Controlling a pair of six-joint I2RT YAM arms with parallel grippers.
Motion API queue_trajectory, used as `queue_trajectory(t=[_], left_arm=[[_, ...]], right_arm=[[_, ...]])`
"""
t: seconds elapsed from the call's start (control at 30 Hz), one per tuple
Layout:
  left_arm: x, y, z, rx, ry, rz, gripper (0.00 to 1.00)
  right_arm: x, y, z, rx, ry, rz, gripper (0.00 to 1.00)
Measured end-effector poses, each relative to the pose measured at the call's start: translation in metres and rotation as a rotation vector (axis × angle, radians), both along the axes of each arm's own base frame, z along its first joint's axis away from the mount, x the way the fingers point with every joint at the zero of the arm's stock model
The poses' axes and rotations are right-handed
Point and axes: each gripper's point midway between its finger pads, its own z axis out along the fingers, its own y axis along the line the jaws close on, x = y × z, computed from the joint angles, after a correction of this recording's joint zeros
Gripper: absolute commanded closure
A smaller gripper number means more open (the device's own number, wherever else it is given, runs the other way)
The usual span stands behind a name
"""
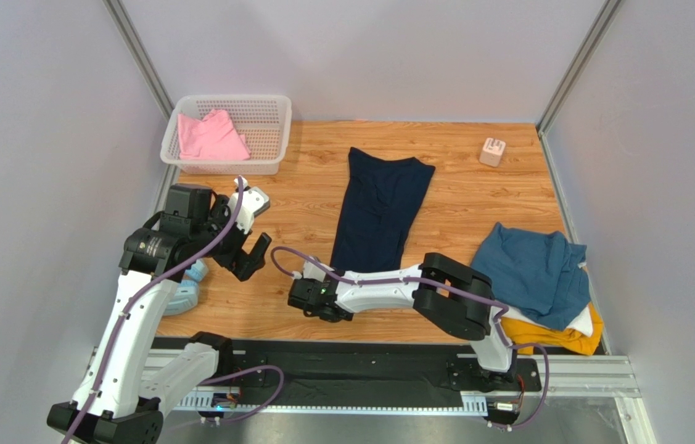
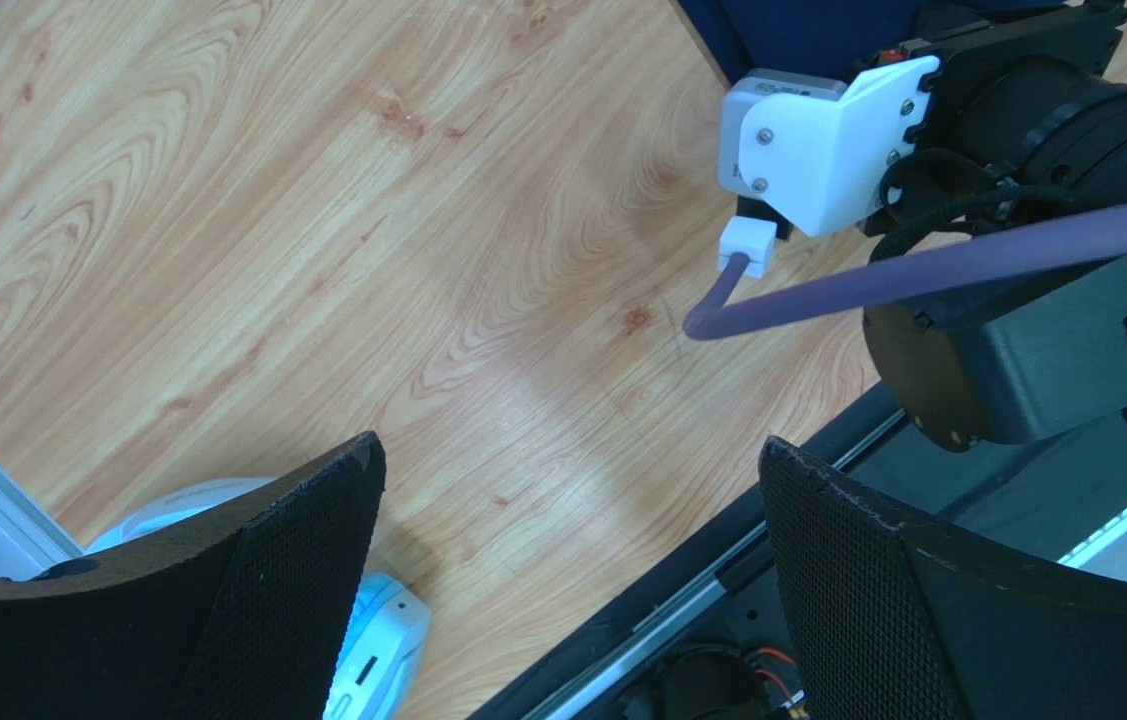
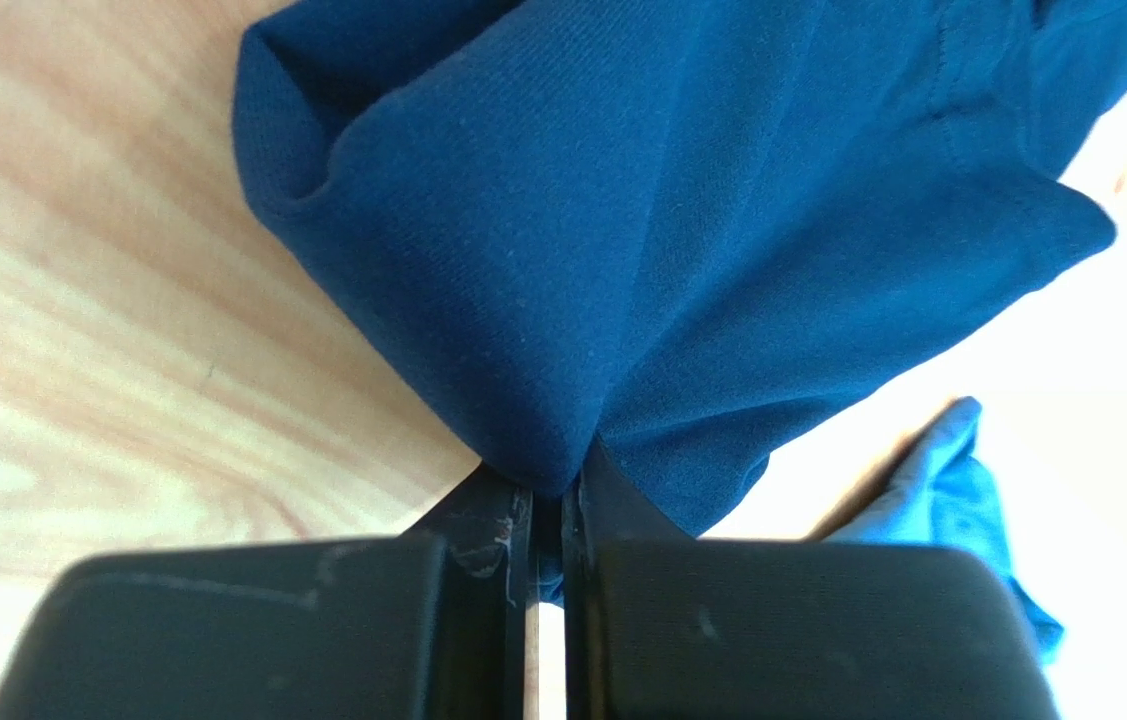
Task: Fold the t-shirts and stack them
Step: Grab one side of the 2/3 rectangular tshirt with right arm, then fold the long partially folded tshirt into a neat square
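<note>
Right wrist view: your right gripper (image 3: 547, 492) has its fingers pressed together on a small bunch of the navy tee (image 3: 644, 225). Only a thin nip of cloth sits between them.
Navy tee, position: it lies as a long narrow strip down the middle of the table (image 1: 471, 199). Its near end is at the right gripper, close to the black rail (image 1: 360, 356).
Left gripper (image 2: 569, 585): fingers spread wide and holding nothing. It hangs over bare wood just left of the right wrist.
Other tees: the pink tee (image 1: 212, 137) is in the basket (image 1: 272, 111). The teal tee (image 1: 532, 268) tops a heap at the right, with white and mustard showing under it.
Risk, slip: the bite is shallow, so a quick pull could let the cloth slide out.
Risk, drag: pulling sideways (rather than lifting) would likely skew the strip and undo the lengthwise fold.
Risk, elbow: your right forearm sits just beside the teal heap, so a wide swing could sweep it.
Risk, cable: the purple lead loops near both wrists and may snag.
Edges: rail close at the near side, walls left and right.
Open room: bare wood on both sides of the strip, more on the left toward the basket. A small box (image 1: 493, 151) stands at the far right.
</note>
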Motion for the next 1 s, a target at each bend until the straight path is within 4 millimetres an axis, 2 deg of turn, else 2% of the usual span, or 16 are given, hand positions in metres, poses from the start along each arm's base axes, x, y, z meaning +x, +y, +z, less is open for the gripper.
queue_trajectory(t=[0.2,0.33,0.5,0.63,0.73,0.87,1.0], left_arm=[[0.000,0.000,0.000,0.000,0.000,0.000,0.00],[0.000,0.000,0.000,0.000,-0.001,0.000,0.00],[-0.002,0.000,0.002,-0.003,-0.011,0.000,0.00],[-0.003,0.000,0.004,-0.008,-0.020,-0.002,0.00],[-0.003,-0.001,0.007,-0.014,-0.025,-0.006,0.00],[-0.003,-0.002,0.011,-0.019,-0.035,-0.008,0.00],[-0.003,-0.002,0.012,-0.019,-0.037,-0.008,0.00]], right_arm=[[-0.021,0.000,0.006,0.081,0.091,-0.013,1.00],[-0.045,0.006,0.029,0.148,0.128,0.007,1.00],[-0.091,0.011,0.058,0.216,0.169,0.064,1.00],[-0.126,0.009,0.068,0.224,0.213,0.097,1.00],[-0.145,0.006,0.073,0.217,0.245,0.108,1.00],[-0.152,0.004,0.093,0.234,0.256,0.102,1.00],[-0.149,0.010,0.133,0.301,0.241,0.103,1.00]])
